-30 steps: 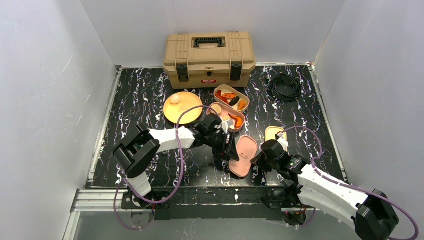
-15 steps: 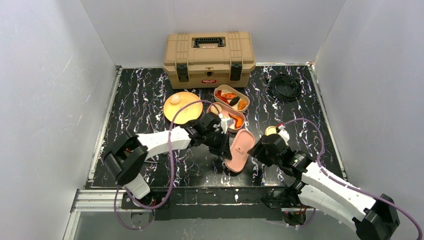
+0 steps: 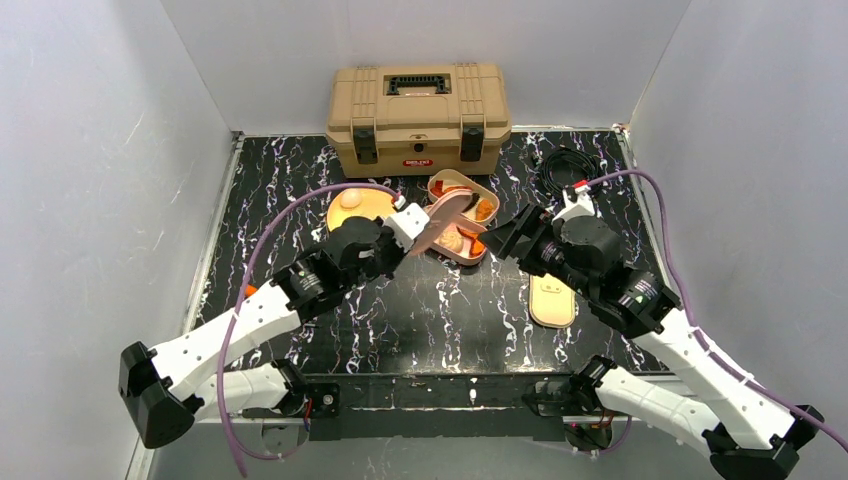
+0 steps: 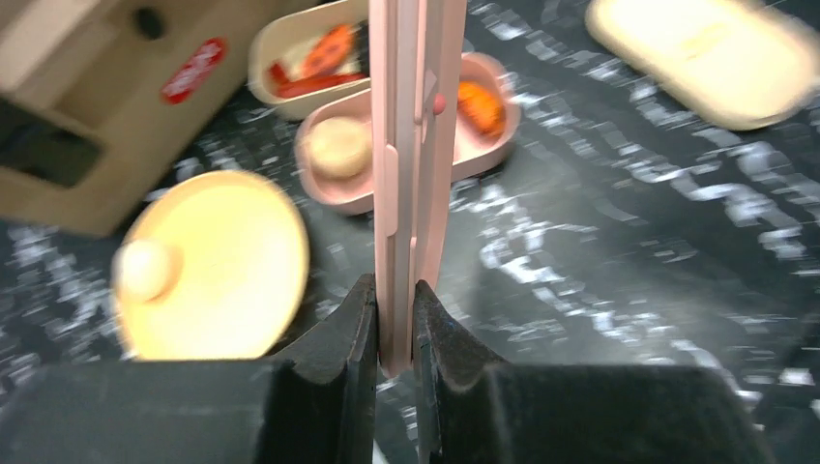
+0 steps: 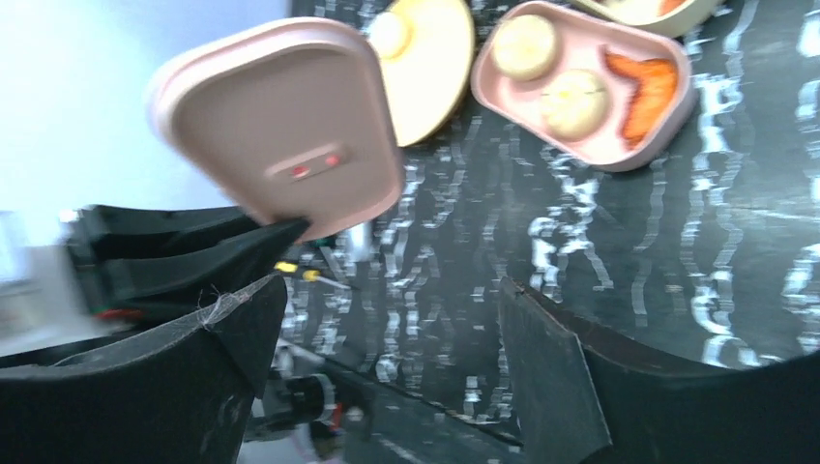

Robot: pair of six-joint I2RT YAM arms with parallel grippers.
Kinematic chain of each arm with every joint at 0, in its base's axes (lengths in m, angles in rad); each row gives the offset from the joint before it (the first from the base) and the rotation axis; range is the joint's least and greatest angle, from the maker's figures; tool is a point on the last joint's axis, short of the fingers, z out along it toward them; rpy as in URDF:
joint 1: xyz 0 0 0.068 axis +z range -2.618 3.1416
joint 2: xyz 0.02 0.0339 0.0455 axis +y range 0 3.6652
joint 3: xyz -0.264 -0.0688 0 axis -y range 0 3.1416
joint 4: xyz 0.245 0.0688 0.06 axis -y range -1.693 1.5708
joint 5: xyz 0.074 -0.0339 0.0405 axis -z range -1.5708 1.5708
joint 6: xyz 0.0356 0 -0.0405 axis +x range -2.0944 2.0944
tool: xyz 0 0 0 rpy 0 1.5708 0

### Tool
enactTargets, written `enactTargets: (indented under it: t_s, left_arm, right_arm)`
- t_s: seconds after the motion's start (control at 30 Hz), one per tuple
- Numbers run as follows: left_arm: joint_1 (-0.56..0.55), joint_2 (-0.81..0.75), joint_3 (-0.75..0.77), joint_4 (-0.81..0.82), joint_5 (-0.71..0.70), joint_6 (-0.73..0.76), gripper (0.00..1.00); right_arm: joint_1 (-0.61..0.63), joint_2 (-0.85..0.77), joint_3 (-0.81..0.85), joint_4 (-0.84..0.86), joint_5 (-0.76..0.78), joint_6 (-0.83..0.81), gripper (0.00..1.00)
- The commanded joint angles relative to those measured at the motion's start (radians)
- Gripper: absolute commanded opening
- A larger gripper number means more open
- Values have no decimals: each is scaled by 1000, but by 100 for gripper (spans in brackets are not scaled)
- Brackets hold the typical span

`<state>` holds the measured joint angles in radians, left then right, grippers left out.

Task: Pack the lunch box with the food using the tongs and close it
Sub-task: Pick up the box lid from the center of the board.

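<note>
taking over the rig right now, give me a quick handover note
Left tool shut on the pink lid, held on edge over the pink tray. Right tool open, empty, right of that tray.
Pink tray holds two buns and an orange piece; cream tray behind it holds food too. Cream lid lies flat on the table. One pale piece lies on the plate.
Done: most food packed.
Left: seat both lids; perhaps pack that last piece. No tongs in view.
</note>
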<state>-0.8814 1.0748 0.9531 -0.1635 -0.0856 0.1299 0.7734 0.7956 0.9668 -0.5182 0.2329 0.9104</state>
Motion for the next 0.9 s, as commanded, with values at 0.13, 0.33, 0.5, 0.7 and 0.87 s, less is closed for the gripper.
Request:
enactTargets:
  t_s: [0.13, 0.33, 0.5, 0.7, 0.87]
  left_arm:
    - [-68, -88, -127, 108, -353, 381, 0]
    - [-148, -119, -175, 146, -409, 470, 0]
    - [-203, -124, -190, 157, -418, 499, 0]
    - [-246, -121, -202, 157, -408, 526, 0]
    - [-258, -100, -207, 156, -409, 557, 3]
  right_arm:
    - [-2, -18, -113, 374, -152, 367, 81]
    - [-2, 46, -155, 463, -172, 484, 83]
    - [-2, 32, -223, 502, -108, 575, 80]
    - [-2, 10, -283, 491, -49, 610, 74]
    - [-3, 9, -332, 509, -50, 638, 55]
